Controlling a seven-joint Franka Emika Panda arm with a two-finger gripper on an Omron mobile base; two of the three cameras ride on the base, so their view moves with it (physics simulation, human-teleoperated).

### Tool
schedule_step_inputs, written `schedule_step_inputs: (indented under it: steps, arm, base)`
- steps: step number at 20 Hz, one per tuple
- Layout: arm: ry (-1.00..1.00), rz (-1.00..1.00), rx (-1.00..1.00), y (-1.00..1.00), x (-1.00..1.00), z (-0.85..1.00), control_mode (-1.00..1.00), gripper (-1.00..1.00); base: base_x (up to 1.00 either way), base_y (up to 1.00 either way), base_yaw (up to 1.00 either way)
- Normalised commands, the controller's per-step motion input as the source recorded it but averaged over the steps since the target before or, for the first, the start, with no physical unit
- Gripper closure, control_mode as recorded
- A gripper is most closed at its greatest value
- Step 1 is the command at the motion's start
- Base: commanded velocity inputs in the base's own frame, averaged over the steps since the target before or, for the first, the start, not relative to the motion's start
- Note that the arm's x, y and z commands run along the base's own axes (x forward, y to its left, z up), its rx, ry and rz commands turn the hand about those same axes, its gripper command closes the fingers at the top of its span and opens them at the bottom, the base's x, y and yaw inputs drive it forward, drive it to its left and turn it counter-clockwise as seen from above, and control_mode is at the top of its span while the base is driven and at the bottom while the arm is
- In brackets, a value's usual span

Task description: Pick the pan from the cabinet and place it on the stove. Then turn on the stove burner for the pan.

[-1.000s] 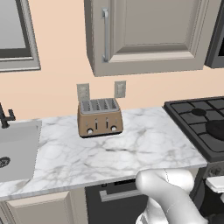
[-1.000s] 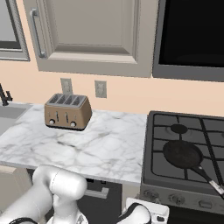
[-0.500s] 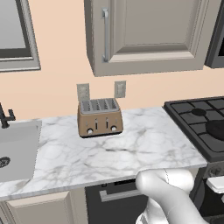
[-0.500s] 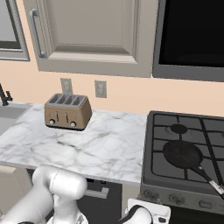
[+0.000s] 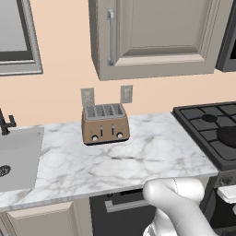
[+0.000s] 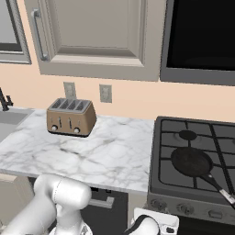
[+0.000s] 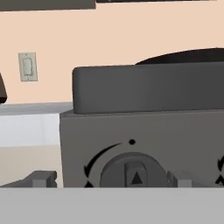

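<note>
Scene unchanged from one second and half a second earlier in both base views; no object displaced, base stationary.

Left to right, right base view: sink point(image 6: 11, 118) at far left edge, set into the marble worktop point(image 6: 105, 151); bronze toaster point(image 6: 71, 116) upright near the wall, below two wall outlets; cabinet point(image 6: 98, 34) above, door closed, bar handle point(image 6: 39, 34) at its left side; stove point(image 6: 197, 158) at right, adjoining the worktop; pan point(image 6: 192, 161) resting on the front left burner grate, handle pointing toward the lower right; dark microwave point(image 6: 202, 39) above the stove.

Left base view: same toaster point(image 5: 105, 123) at centre of the worktop point(image 5: 138, 156), cabinet point(image 5: 156, 37) overhead, stove point(image 5: 209, 131) at right edge, white arm rising at lower right.

Hand view: claw point(image 7: 109, 180) released, tips spread wide to either side of a round stove knob point(image 7: 133, 173) on the metal front panel, tips apart from it; raised dark grate edge above the panel, dark curved rim of the pan point(image 7: 183, 56) behind it.
</note>
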Motion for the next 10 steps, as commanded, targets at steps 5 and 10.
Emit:
schedule_step_inputs:
  steps: [5, 10]
  arm:
    - [0.0, 0.0, 0.0, 0.0, 0.03, 0.0, -1.0, -1.0]
    - [0.0, 0.01, 0.0, 0.0, 0.02, 0.0, -1.0, -1.0]
  base:
    - [0.0, 0.0, 0.0]
    - [0.0, 0.0, 0.0]
